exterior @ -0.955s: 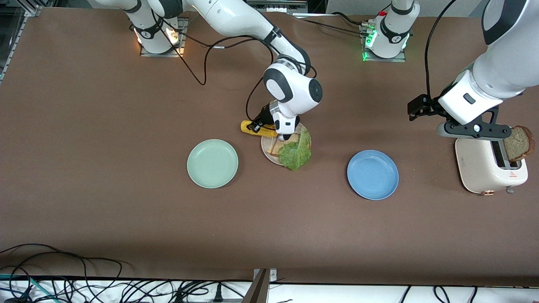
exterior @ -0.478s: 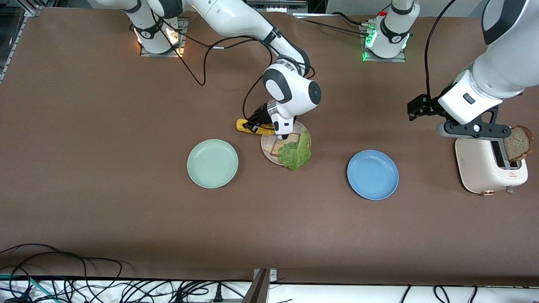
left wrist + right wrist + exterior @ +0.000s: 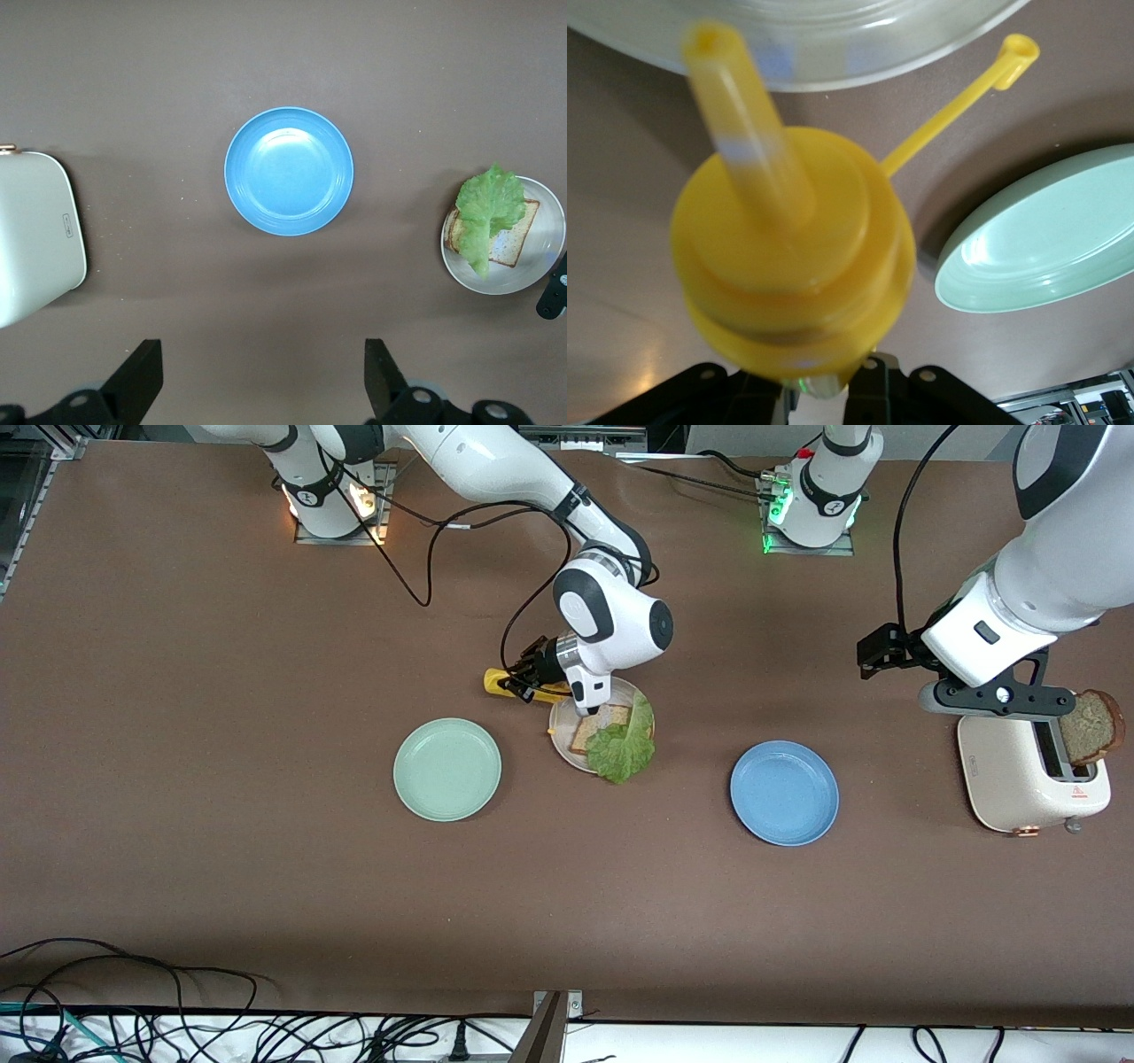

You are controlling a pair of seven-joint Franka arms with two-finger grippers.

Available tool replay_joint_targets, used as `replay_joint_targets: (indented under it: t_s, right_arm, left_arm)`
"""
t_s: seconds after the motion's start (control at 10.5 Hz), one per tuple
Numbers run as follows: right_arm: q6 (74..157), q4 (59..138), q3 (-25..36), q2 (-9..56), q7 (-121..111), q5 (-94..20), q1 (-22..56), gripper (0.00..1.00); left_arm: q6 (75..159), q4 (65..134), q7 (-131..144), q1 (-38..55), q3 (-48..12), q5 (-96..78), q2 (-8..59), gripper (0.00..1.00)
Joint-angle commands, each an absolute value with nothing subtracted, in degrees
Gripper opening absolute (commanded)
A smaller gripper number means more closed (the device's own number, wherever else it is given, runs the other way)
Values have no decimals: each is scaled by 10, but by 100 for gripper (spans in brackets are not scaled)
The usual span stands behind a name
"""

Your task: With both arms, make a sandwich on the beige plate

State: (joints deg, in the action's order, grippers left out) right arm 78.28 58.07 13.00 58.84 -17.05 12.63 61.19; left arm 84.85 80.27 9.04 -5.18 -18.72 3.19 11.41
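Note:
The beige plate [image 3: 556, 740] lies mid-table with one brown bread slice [image 3: 585, 733] on it and a crinkly green lettuce leaf [image 3: 623, 748] draped over the slice and the rim. My right gripper [image 3: 539, 673] is shut on a yellow squeeze bottle [image 3: 507, 684], which hangs tilted beside the plate's rim. Its nozzle [image 3: 731, 88] points at the plate [image 3: 833, 53]. My left gripper [image 3: 992, 698] hovers open over bare table beside the toaster [image 3: 1028, 779] with nothing between its fingers [image 3: 137, 376]. A second bread slice [image 3: 1091, 728] sticks up out of the toaster. The left wrist view shows the plate [image 3: 542, 270] and lettuce [image 3: 490, 208].
A mint-green plate [image 3: 447, 769] lies toward the right arm's end of the table and a blue plate [image 3: 784, 793] lies between the beige plate and the toaster. Cables run along the table edge nearest the front camera.
My right gripper has carried the yellow bottle off the beige plate's rim, toward the right arm's end of the table. The left arm has not moved.

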Motion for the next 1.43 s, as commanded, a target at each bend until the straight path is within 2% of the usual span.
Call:
replay_joint_targets:
  t_s: [0.0, 0.57, 0.76, 0.86, 1.05, 1.34]
  right_arm:
    - [769, 556, 128, 580, -184, 135, 601, 0]
    - [772, 597, 88, 447, -187, 96, 499, 0]
    - [831, 703, 50, 353, -196, 87, 438, 0]
    - [853, 742, 34, 321, -214, 87, 410, 0]
    - [867, 768, 12, 293, -224, 85, 375, 0]
    - [976, 920, -2, 187, -301, 61, 297, 0]
  left_arm:
    - [839, 797, 96, -48, -188, 47, 113, 100]
    - [839, 797, 95, -50, -188, 46, 113, 100]
    - [840, 797, 95, -52, -187, 52, 113, 100]
    - [841, 797, 95, -54, -185, 53, 114, 100]
    - [843, 796, 93, -63, -174, 53, 117, 100]
    - [845, 796, 88, -99, -172, 52, 126, 100]
